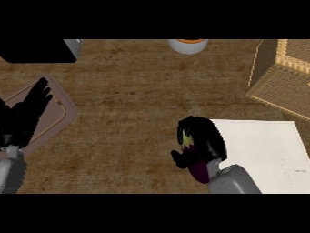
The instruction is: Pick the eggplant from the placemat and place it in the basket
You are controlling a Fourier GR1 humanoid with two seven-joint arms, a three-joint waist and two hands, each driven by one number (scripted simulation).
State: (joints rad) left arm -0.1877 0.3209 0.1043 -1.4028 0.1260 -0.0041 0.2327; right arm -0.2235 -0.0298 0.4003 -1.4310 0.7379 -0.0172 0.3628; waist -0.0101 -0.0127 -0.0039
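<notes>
My right hand [201, 139] hangs over the left edge of the white placemat [264, 150], its fingers curled round the eggplant [199, 169]. Only the eggplant's dark purple body under the palm and a bit of its green cap show. The woven basket [295, 77] stands at the upper right, beyond the placemat, apart from the hand. At the left edge my left hand [19, 113] rests open with its fingers pointing up.
Under the left hand lies a brownish tray [62, 113]. A black block [33, 50] sits at the top left and a white cup with an orange top [188, 45] at the top middle. Wooden counter spreads between the tray and the placemat.
</notes>
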